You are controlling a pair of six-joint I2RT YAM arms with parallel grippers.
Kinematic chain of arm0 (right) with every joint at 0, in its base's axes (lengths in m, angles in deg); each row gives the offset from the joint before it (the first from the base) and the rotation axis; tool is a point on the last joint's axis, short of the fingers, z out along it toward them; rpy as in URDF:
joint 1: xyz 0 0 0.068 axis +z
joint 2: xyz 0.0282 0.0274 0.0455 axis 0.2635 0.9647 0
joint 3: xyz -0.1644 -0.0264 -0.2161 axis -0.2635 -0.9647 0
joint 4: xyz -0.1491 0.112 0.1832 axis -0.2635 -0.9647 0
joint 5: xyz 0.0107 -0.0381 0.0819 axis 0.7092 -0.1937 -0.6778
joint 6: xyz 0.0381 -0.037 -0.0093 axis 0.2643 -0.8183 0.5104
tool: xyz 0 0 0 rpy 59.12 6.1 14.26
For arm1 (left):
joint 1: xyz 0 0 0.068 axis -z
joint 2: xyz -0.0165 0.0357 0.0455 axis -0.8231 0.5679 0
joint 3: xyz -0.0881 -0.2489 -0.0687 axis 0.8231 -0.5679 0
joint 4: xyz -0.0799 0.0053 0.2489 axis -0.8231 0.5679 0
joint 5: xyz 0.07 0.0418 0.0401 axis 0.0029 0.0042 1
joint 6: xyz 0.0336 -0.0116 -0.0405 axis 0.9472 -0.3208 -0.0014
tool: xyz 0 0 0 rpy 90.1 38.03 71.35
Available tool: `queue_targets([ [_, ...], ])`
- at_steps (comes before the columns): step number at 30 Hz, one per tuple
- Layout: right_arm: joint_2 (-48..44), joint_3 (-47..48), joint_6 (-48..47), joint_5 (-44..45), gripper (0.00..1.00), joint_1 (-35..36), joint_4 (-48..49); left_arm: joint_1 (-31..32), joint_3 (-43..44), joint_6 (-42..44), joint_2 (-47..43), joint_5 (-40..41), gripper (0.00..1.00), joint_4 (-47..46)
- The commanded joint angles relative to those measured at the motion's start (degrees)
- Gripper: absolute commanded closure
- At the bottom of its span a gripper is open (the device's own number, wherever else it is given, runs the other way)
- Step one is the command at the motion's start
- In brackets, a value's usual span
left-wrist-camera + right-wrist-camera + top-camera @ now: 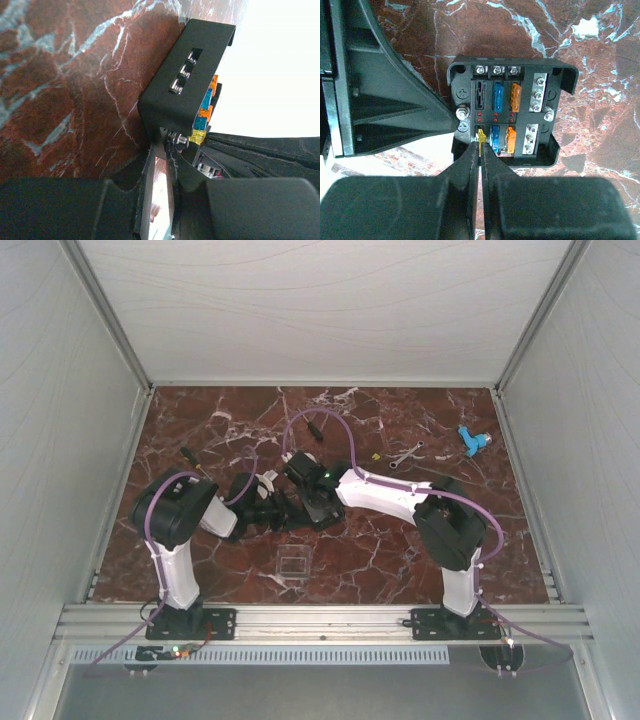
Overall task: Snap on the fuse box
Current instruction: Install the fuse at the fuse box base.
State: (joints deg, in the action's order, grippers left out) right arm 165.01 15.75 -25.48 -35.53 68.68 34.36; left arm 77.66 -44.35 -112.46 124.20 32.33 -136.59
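The fuse box (505, 116) is a black square box lying open-faced on the marble, with blue, orange and yellow fuses in its slots. It also shows in the top view (322, 510) and side-on in the left wrist view (180, 95). My right gripper (480, 150) is shut on a thin yellow fuse (481, 136) at the box's lower-left slot. My left gripper (162, 165) is nearly closed on the box's left edge, next to a bolt. In the top view, both grippers meet at mid-table, left (275, 508) and right (312, 495).
A clear square lid (292, 563) lies on the table nearer the arm bases. A black screwdriver (190, 455) lies at the far left. A small wrench (405, 454) and a blue part (473, 442) lie at the far right. Grey walls enclose the table.
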Motion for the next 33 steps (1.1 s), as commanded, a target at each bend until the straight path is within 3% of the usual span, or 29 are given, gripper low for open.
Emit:
queue_targets([
  [1,5.38,-4.17,1.99,-4.59,1.00,0.63,-3.82,1.09,0.54,1.05,0.61,2.23,0.87,1.36],
  [18,13.32,0.11,-0.30,-10.58,1.00,1.14,-1.56,1.25,0.47,1.06,0.42,2.23,0.87,1.36],
  [33,17.93,-2.62,-0.02,-11.44,1.00,-0.17,-3.14,1.38,0.42,1.14,0.14,2.43,0.87,1.43],
])
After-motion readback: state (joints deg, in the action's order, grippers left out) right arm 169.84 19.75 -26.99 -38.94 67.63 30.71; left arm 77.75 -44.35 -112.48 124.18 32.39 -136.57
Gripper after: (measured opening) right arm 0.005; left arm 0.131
